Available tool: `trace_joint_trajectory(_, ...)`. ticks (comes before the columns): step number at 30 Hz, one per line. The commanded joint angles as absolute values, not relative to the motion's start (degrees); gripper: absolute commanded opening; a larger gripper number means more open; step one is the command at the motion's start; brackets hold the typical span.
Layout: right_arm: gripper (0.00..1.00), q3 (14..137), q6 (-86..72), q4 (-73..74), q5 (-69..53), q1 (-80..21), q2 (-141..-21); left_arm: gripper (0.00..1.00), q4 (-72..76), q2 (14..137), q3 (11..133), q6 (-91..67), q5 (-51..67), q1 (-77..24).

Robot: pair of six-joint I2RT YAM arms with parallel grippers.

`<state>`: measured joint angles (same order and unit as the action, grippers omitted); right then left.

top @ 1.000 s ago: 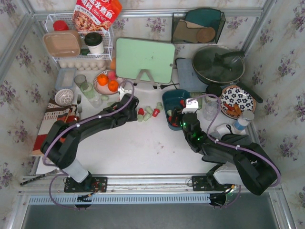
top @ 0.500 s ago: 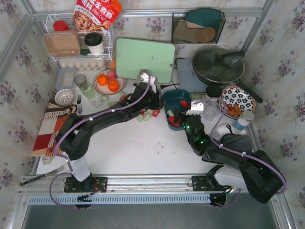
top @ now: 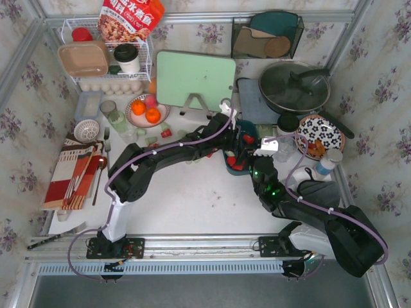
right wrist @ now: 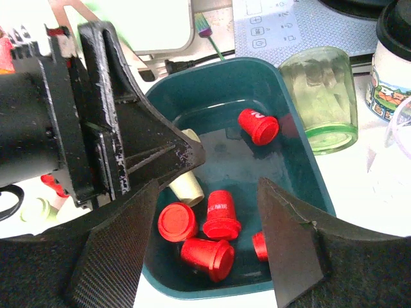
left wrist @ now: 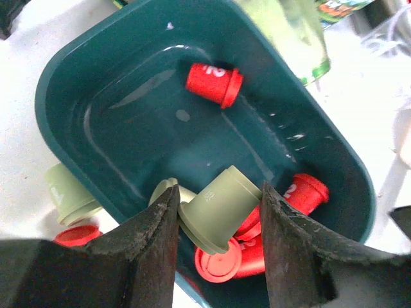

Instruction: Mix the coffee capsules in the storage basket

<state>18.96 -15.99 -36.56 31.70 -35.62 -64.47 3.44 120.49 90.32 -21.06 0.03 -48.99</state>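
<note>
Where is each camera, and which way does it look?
Top external: above and behind the bases, looking down on the table; shows both arms.
Left wrist: on that wrist, looking into the storage basket; shows the left gripper shut on a green capsule.
Right wrist: on that wrist, facing the same basket; shows the open right gripper.
Shared: both wrist views show several red capsules in the basket.

Several coffee capsules (right wrist: pixel 209 218) lie in the storage basket (right wrist: pixel 302 173). One capsule (left wrist: pixel 221 204) sits between the left gripper (left wrist: pixel 218 191) fingers above it. A glass (right wrist: pixel 318 96) stands just beside its right rim.
</note>
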Motion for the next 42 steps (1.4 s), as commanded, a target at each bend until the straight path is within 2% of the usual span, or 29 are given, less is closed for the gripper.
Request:
trace_joint_trajectory(1, 0.70, 18.84, -16.41, -38.80, 33.04, -35.68, -64.04, 0.50, 1.15, 121.55, 91.69, -20.30, -2.13, -49.01)
trace_joint_trajectory(5, 0.70, 18.67, -16.52, -38.74, 33.13, -35.68, -63.66, 0.65, 3.14, 119.06, 89.85, -19.51, -2.75, -49.55)
trace_joint_trajectory(12, 0.70, 18.44, -16.61, -38.68, 33.09, -35.68, -62.94, 0.76, 9.29, 110.30, 82.04, -17.40, -5.85, -50.39)
trace_joint_trajectory(20, 0.70, 18.73, -15.56, -38.97, 30.47, -35.70, -63.24, 0.77, 10.07, 95.07, 67.69, -16.40, -21.73, -50.89)
trace_joint_trajectory(26, 0.69, 20.10, -13.51, -41.86, 20.89, -35.98, -67.25, 0.77, 3.55, 82.24, 56.79, -18.87, -34.09, -50.89)
trace_joint_trajectory(32, 0.68, 25.42, -12.30, -44.45, 9.02, -37.69, -77.38, 0.78, -3.69, 66.84, 48.21, -21.64, -41.08, -50.59)
trace_joint_trajectory(37, 0.67, 32.98, -11.21, -42.87, 7.82, -42.59, -86.68, 0.79, -13.23, 59.46, 45.80, -23.07, -44.79, -50.19)
trace_joint_trajectory(42, 0.67, 41.03, -12.62, -36.99, 5.87, -44.80, -95.18, 0.80, -14.46, 51.93, 40.51, -23.87, -46.86, -49.80)
